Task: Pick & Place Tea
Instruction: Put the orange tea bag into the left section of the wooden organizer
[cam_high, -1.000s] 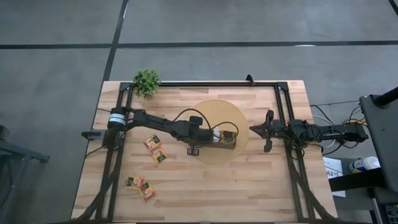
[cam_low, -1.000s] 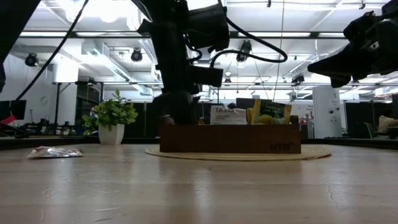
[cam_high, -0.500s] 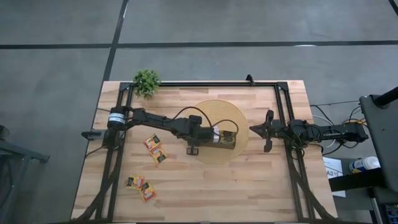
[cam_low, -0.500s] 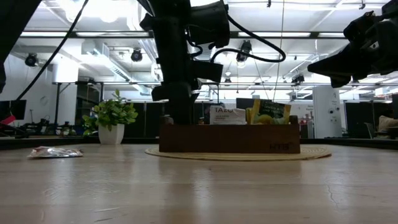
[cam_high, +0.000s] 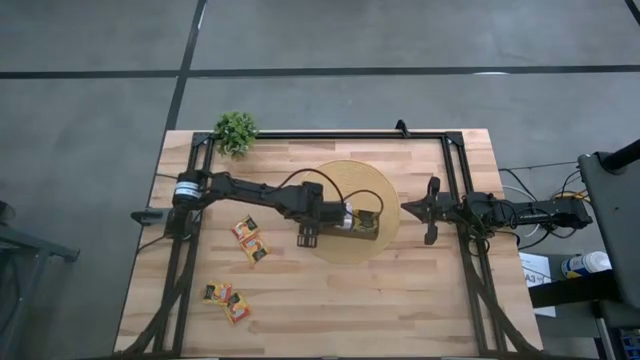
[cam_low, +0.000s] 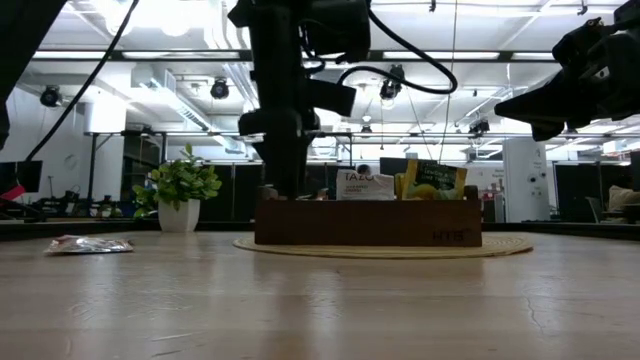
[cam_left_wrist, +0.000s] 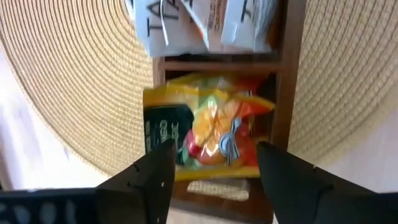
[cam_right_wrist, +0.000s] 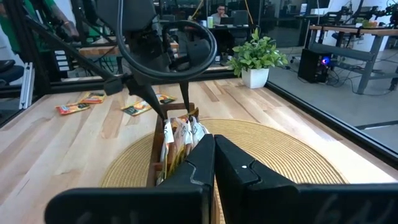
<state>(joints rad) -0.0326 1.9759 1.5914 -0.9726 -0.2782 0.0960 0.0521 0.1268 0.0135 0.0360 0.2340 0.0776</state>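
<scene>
Wooden tabletop (cam_high: 400, 300), seen from above, carried a round woven mat (cam_high: 385, 195) near its centre, with a brown box (cam_high: 362, 226) lying on the mat's 6 o'clock half. The left gripper (cam_left_wrist: 212, 171) hovered over the box's end compartment, fingers (cam_left_wrist: 152, 180) parted and gripping nothing, a yellow-red sachet (cam_left_wrist: 214, 134) lying loose in that compartment directly beneath them. White sachets (cam_left_wrist: 205, 25) filled the neighbouring compartment. Four more sachets waited on the bare wood: a pair (cam_high: 250, 238) at about 9 o'clock from the mat and another pair (cam_high: 227, 298) toward 7 o'clock. The right gripper (cam_right_wrist: 214, 152) idled at the mat's 3 o'clock edge, fingers pressed together and empty.

Done well, this release would likely end with a straight lift, fingers kept wide so neither pad catches the sachet's crinkled edge or the divider and drags it back out.

From above, the arm hid most of the box. At table height only sachet tops showed over its wall, and the compartment count could not be made out.
</scene>
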